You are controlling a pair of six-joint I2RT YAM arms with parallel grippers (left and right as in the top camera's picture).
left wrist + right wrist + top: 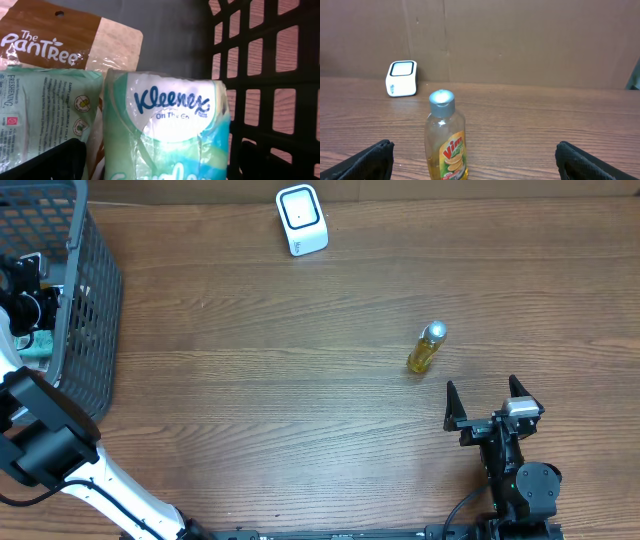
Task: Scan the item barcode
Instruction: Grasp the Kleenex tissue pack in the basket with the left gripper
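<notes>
A yellow Vim bottle (pixel 425 348) with a silver cap stands upright on the wooden table, right of centre. My right gripper (pixel 486 402) is open just in front of it, and in the right wrist view the bottle (pixel 446 137) stands beyond and left of the middle of the right gripper (pixel 477 165). The white scanner (pixel 301 220) sits at the table's far edge, also seen as the scanner (pixel 402 78) behind the bottle. My left gripper (pixel 28 275) reaches down into the basket. It stands open around a Kleenex pack (pixel 167 125), with its fingers (pixel 55 162) beside the pack.
A dark mesh basket (pixel 95 290) stands at the far left of the table; its grid wall (pixel 260 75) is close on the right of the left gripper. Inside lie a brown PanTree pouch (pixel 60 45) and a pale green wipes pack (pixel 35 110). A brown wall rises behind the table.
</notes>
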